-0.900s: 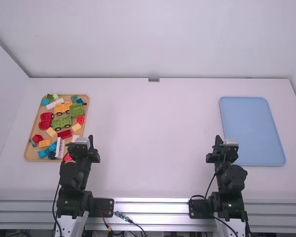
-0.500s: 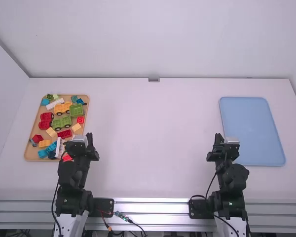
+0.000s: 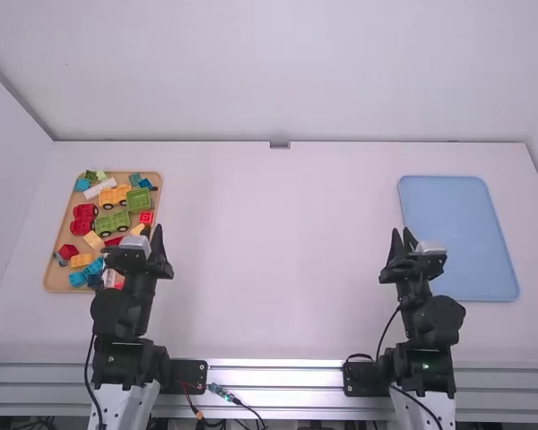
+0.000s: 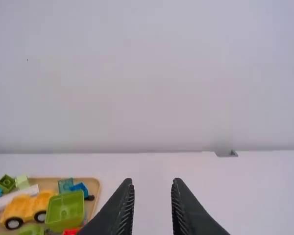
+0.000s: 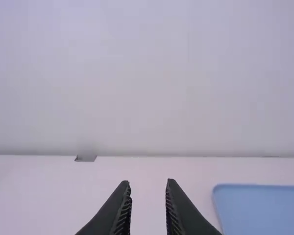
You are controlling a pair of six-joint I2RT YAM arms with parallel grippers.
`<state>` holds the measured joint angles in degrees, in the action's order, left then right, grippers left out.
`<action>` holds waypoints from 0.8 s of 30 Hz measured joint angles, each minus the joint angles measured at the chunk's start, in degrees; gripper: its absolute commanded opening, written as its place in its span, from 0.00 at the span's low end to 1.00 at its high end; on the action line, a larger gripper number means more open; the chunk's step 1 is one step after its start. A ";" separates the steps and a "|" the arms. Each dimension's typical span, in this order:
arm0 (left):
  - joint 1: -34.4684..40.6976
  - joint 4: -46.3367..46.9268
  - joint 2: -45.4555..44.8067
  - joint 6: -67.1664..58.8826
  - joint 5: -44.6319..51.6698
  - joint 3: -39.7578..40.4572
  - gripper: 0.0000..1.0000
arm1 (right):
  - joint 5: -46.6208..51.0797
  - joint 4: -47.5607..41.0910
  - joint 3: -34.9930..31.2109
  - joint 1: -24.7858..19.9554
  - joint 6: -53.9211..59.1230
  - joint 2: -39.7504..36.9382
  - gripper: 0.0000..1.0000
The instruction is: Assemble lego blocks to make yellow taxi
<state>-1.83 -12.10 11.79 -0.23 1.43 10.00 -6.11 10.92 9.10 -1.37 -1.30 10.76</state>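
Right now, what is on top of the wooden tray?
On the wooden tray are a yellow wheeled base, a green wheeled base and other Lego pieces. The left arm covers its near right corner; anything there is hidden.

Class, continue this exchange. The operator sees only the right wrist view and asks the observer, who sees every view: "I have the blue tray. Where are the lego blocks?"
Observer: On a wooden tray towards the left side of the white table.
Operator: Is anything yellow on it fitted with wheels?
Observer: Yes, a yellow wheeled block.
Operator: Is the left end effector free to fetch it?
Observer: The left end effector is open, with nothing between its fingers.
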 measured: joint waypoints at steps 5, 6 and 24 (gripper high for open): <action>-0.02 -4.15 4.07 -0.04 1.05 4.17 0.30 | -0.11 2.75 2.75 -0.79 -1.03 2.73 0.25; 0.00 -5.09 5.05 -0.22 1.55 5.25 0.33 | -0.11 3.34 3.37 -0.79 -1.42 3.26 0.27; -0.02 -4.70 22.67 6.54 -0.26 9.99 0.64 | -0.07 -0.79 15.85 3.61 0.09 16.04 0.51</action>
<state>-1.85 -16.80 34.46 6.31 1.17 19.99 -6.17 10.13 24.95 2.24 -1.21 26.81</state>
